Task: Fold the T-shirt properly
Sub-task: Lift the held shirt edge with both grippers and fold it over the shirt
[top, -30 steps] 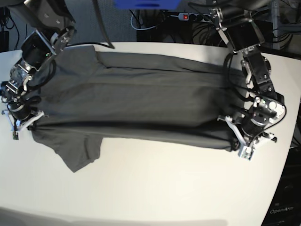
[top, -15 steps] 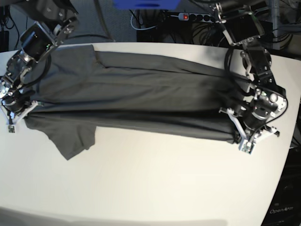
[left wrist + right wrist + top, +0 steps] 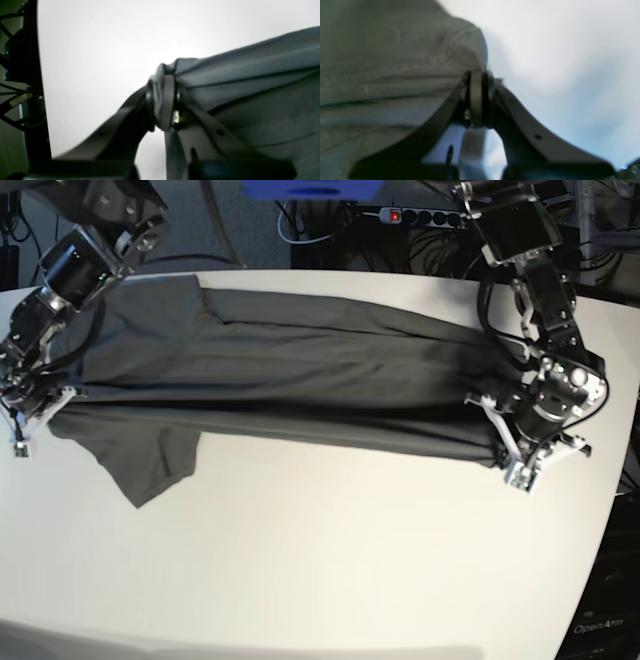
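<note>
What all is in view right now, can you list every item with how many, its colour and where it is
T-shirt: one, dark grey, stretched across the far half of the table, one sleeve hanging toward the near side by the right hand.
Table: one, white, fills most of the base view.
Power strip: one, light with a red switch, behind the table's far edge.
Cables: several, dark, on the floor behind the table.
Blue object: one, at the top edge of the base view, cut off, cannot tell what it is.
Left hand: one, black and white, at the shirt's end on the base view's right, shut on the fabric.
Right hand: one, black and white, at the sleeve end, shut on the fabric.
</note>
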Robot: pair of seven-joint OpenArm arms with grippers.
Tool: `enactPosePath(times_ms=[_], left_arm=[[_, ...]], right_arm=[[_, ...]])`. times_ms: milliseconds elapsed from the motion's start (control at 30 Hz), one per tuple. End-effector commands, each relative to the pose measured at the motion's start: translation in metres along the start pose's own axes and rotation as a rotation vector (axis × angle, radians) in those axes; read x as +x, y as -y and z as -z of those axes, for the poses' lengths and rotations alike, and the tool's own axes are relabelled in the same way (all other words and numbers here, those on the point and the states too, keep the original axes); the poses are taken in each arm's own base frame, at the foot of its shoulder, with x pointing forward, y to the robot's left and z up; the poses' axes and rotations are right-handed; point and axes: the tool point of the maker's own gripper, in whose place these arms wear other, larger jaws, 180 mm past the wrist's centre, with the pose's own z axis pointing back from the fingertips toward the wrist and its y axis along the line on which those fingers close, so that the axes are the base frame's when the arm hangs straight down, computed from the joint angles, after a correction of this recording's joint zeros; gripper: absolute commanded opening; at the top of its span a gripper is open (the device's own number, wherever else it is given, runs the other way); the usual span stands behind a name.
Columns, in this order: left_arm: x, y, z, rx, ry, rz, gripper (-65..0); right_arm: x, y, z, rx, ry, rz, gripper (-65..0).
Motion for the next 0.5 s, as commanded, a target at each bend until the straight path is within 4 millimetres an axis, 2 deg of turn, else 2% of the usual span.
enactPosePath(times_ms=[0, 133, 233, 467], left_arm=[[0.016, -0.013, -0.003, 0.038, 0.045, 0.006, -61.3], [0.011, -0.003, -0.002, 0.013, 0.038, 0.028, -61.3], [0.013, 0.004, -0.002, -0.002, 0.040, 0.045, -61.3], [0.006, 0.001, -0.001, 0.019, 0.008, 0.071, -61.3]], right_arm=[[0.020, 0.024, -0.013, -0.072, 0.042, -0.002, -64.4], [0.031, 0.033, -0.032, -0.131, 0.038, -0.041, -64.4], [0.022, 0.036, -0.040, -0.152, 0.016, -0.050, -64.4], [0.000, 0.014, -0.034, -0.113, -0.030, -0.050, -64.4]])
